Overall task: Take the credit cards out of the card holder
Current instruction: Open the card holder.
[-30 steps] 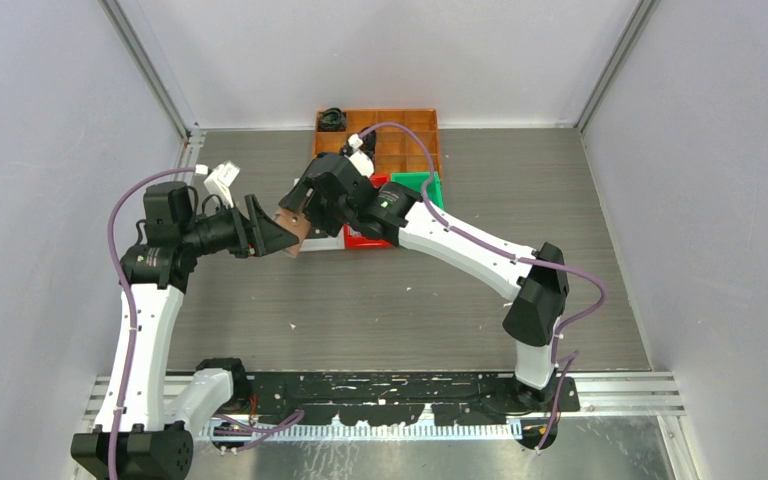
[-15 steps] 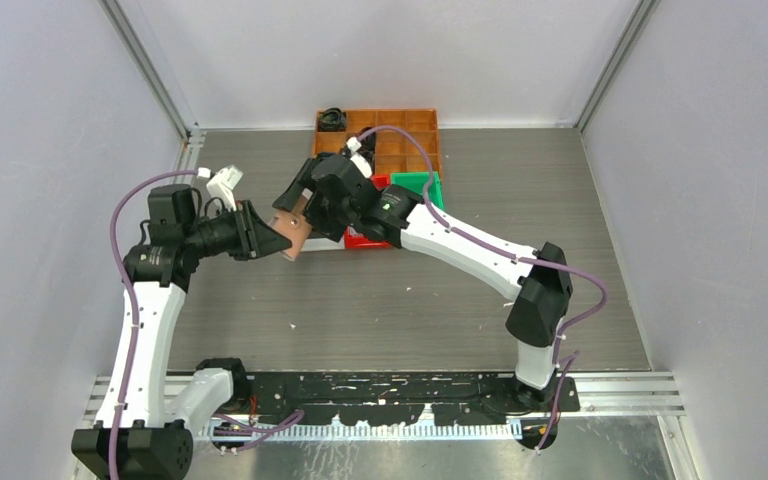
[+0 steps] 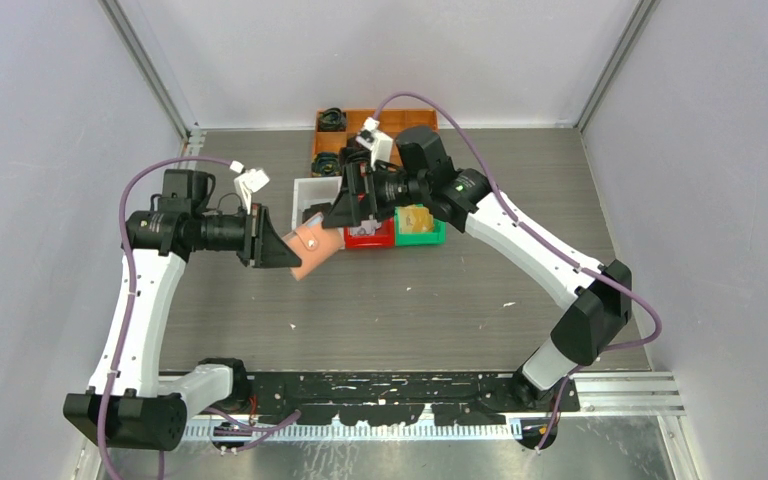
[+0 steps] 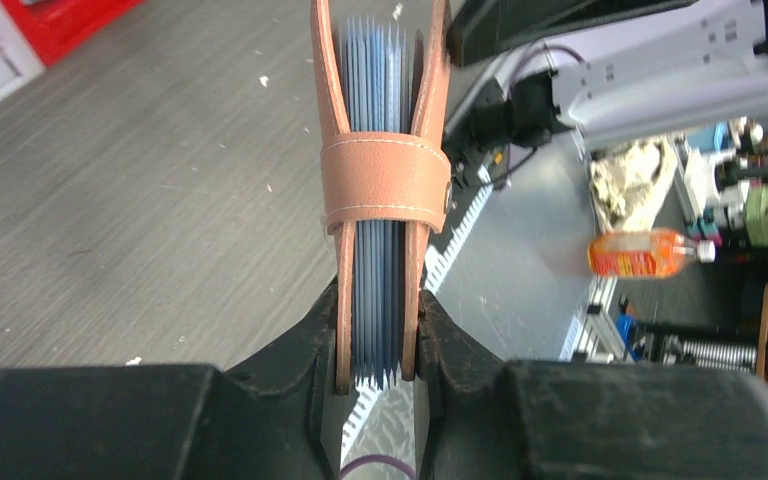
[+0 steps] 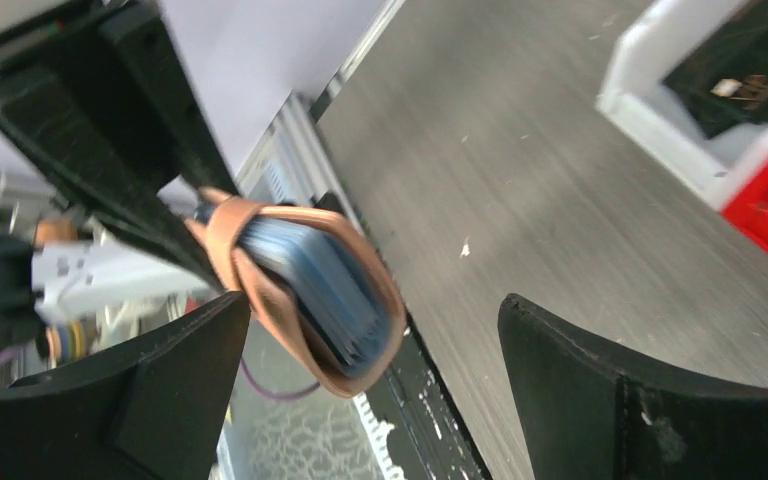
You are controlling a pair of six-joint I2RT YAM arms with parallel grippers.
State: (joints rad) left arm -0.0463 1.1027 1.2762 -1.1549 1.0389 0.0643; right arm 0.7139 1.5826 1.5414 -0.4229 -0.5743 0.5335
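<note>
One card holder [image 3: 312,250] is hanging left of centre in the overhead frame, above bare grey table [image 3: 410,310]. The left gripper [image 4: 378,335] is clamping its lower edge; its strap [image 4: 384,183] is wrapping the blue pockets. The right gripper [image 5: 375,385] is spread wide, straddling the holder without touching. Three bins—white [image 3: 312,190], red [image 3: 372,238], green [image 3: 422,232]—are sitting just behind.

Our grey wood-grain table [image 3: 410,310]
On it we see white [image 3: 312,192], red [image 3: 368,238], green [image 3: 430,232] and orange [image 3: 360,125] bins grouped near the back.
</note>
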